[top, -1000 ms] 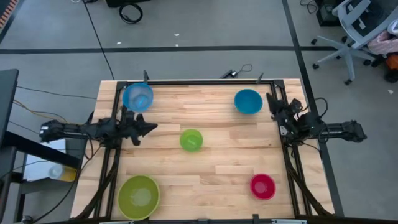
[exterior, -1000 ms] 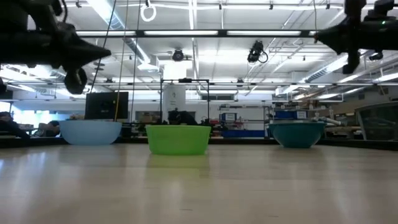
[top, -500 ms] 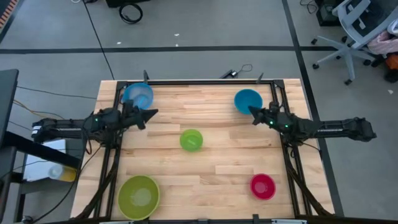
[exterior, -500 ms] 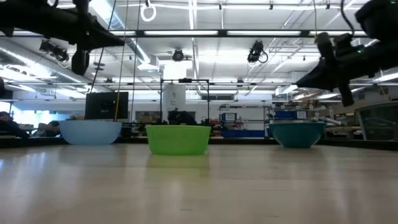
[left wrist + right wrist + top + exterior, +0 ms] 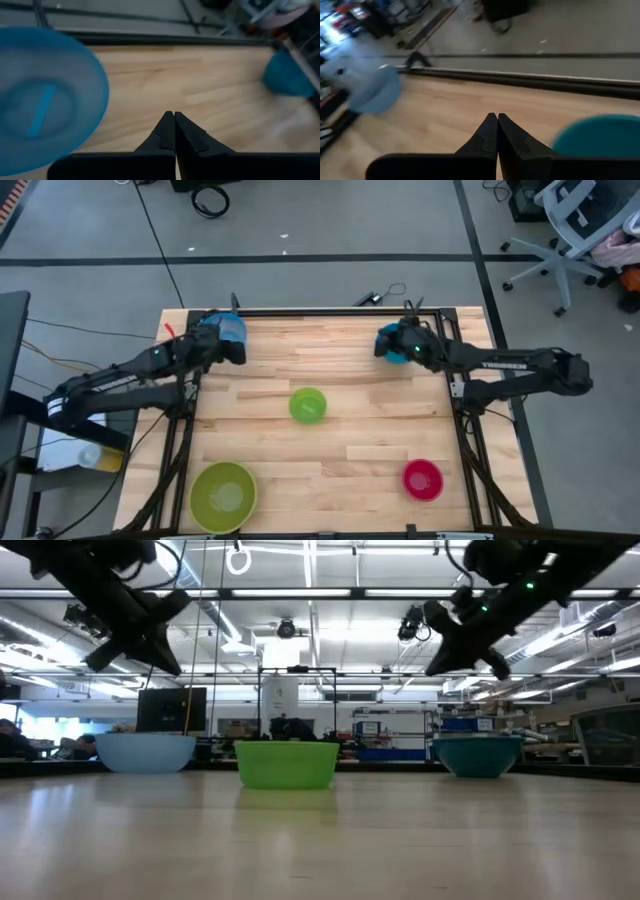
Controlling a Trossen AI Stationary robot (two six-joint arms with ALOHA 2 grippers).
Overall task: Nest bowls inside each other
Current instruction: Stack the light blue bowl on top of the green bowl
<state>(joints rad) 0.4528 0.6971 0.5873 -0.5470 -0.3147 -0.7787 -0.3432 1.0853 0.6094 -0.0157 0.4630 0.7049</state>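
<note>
Five bowls stand on their bases on the wooden table. The light blue bowl [image 5: 222, 328] is at the far left and the teal bowl [image 5: 402, 352] at the far right. The small green bowl [image 5: 308, 405] sits mid-table, the large lime bowl [image 5: 223, 497] near left, and the red bowl [image 5: 422, 479] near right. My left gripper [image 5: 240, 350] hovers shut beside the light blue bowl [image 5: 45, 105], slanting down. My right gripper [image 5: 383, 345] hovers shut at the teal bowl's [image 5: 595, 135] left rim, also slanting down. In the low view, both grippers [image 5: 178, 670] [image 5: 430, 672] are well above the bowls.
A black frame rail [image 5: 330, 311] runs along the table's far edge, and frame legs stand at both sides. Bare wood [image 5: 340, 450] lies between the bowls. An office chair [image 5: 575, 220] stands on the floor beyond the far right corner.
Both arms have unfolded from their side posts. My left gripper has swung toward the far edge, up to the light blue bowl, and tipped from level to slanting down. My right gripper has reached toward the table's left, over the teal bowl, and also tipped downward. The bowls have stayed put.
</note>
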